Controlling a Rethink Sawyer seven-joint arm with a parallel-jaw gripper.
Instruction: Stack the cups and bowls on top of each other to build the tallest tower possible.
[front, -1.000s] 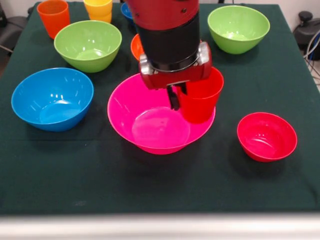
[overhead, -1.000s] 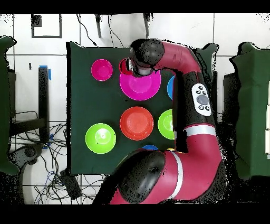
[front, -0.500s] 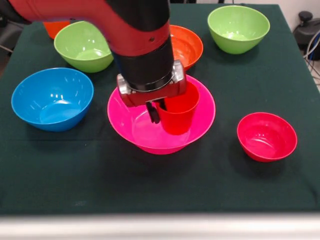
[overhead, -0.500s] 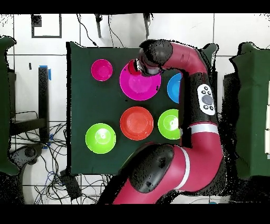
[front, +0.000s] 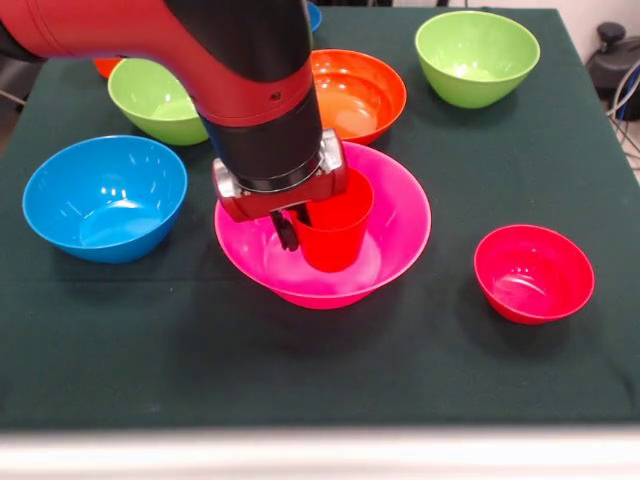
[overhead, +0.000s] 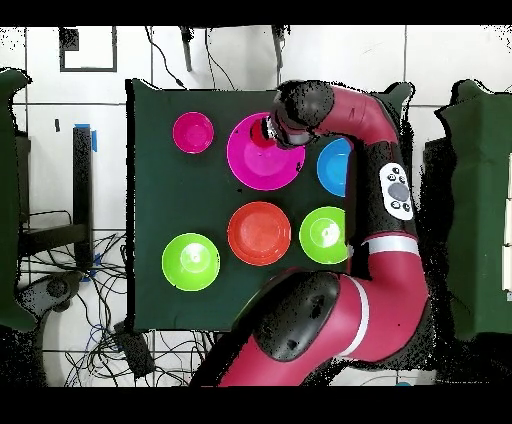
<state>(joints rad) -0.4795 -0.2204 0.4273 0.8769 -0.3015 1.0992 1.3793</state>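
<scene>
My gripper (front: 306, 226) is shut on the rim of a red cup (front: 336, 236), one dark finger (front: 288, 232) outside its wall. The cup hangs upright, low inside the large pink bowl (front: 404, 232), near its middle in the front view. I cannot tell whether the cup touches the bowl's bottom. In the overhead view the arm's wrist covers the cup at the upper right part of the pink bowl (overhead: 255, 165). No bowl is stacked on another.
Around the pink bowl stand an orange bowl (front: 358, 90), two lime green bowls (front: 160, 98) (front: 478, 55), a light blue bowl (front: 104, 196) and a small red bowl (front: 533, 272). An orange cup (front: 106, 66) and a dark blue bowl (front: 314, 16) peek out behind the arm.
The gripper has carried the red cup from over the pink bowl's right rim leftward and down into the bowl, in the front view. The bowls have not moved.
</scene>
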